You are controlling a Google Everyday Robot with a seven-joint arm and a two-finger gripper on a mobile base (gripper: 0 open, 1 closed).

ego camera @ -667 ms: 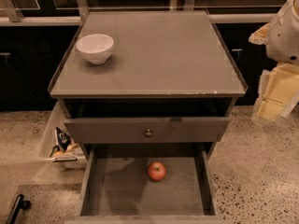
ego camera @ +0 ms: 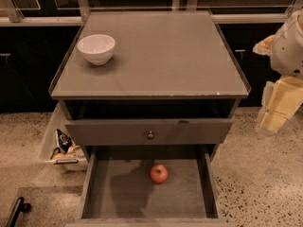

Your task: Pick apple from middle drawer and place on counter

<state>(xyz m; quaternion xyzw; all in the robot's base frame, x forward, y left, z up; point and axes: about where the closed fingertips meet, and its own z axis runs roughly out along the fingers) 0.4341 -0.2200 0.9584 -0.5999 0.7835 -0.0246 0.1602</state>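
Hanging right of counter point(ego camera: 165, 56): gripper point(ego camera: 276, 113); bowl point(ego camera: 96, 48) atop left.

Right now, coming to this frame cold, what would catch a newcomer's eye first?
The red apple lies alone on the floor of the pulled-out middle drawer, low in the view. Next comes the white bowl on the counter, near its far left corner. The pale gripper hangs at the right edge, off the counter's side, away from both.
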